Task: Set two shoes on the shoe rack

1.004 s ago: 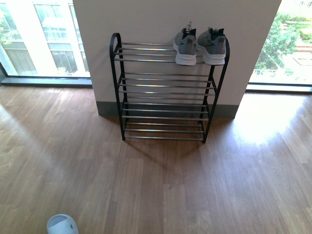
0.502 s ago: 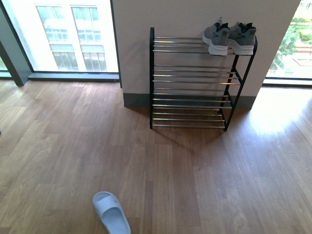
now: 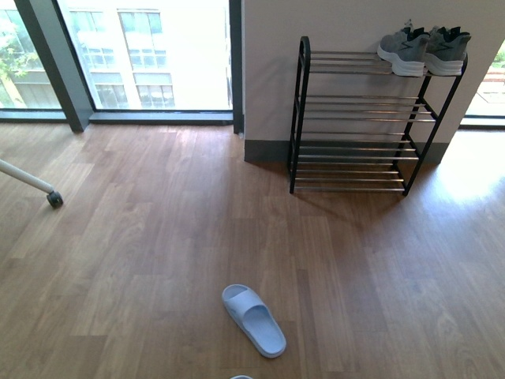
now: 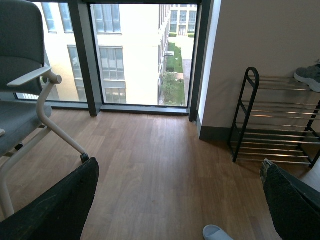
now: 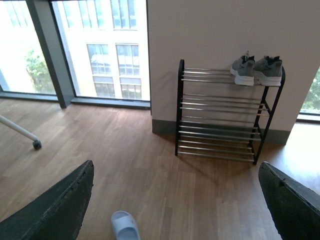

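A: Shifted since the last frame: the front view has swung left, so the shoe rack point(image 3: 359, 118) now sits upper right, and a white chair leg point(image 3: 31, 180) has come in at left.
B: Materials?
A: Floor point(image 3: 158, 260): warm brown wood planks. Rack: black frame, rounded top corners, four tiers of thin silver bars, against the wall point(image 3: 268, 71). Only the left wrist view shows the grey chair point(image 4: 20, 75) with its seat and armrest.
B: Shoes?
A: Grey knit sneakers point(image 3: 424, 49), white soles, side by side on the top tier's right end; any logo is too small to read. Pale blue slide point(image 3: 253, 319), smooth rubber, lies on the floor, well apart from the rack.
B: Tools?
A: The left gripper point(image 4: 179, 165) and right gripper point(image 5: 176, 167) have their dark fingers spread wide, holding nothing.
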